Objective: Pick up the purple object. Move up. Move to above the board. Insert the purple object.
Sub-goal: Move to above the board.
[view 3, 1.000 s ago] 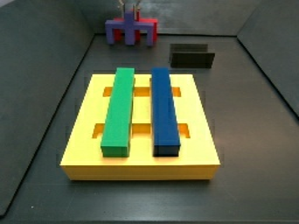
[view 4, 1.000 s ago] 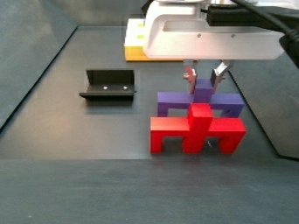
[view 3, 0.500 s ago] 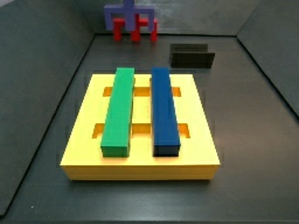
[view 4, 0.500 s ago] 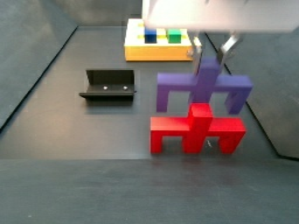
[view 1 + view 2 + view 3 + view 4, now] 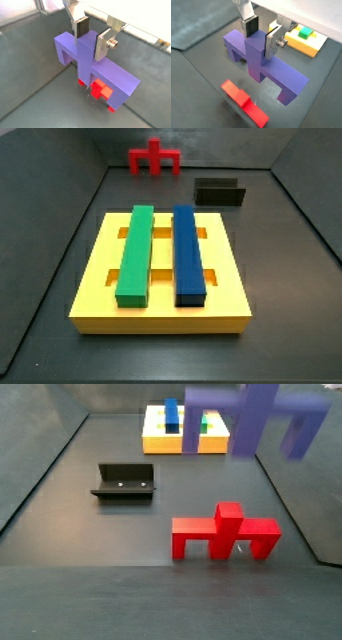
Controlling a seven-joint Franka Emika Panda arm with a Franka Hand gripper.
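Tool (image 5: pixel 91 36) — blocky purple object (image 5: pixel 93 69) clamped

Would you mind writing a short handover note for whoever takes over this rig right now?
Gripper: shut on the purple object, clamped on its central stem, raised well above the floor.
Purple object: in a side view it hangs high, clear of the red piece standing on the floor below.
Board: yellow, on the floor, with the green bar and blue bar already seated side by side.
Fixture: on the floor, untouched.
Done: pick-up, and the lift looks finished or nearly so.
Left: carry the purple object to above the board, then insert it.
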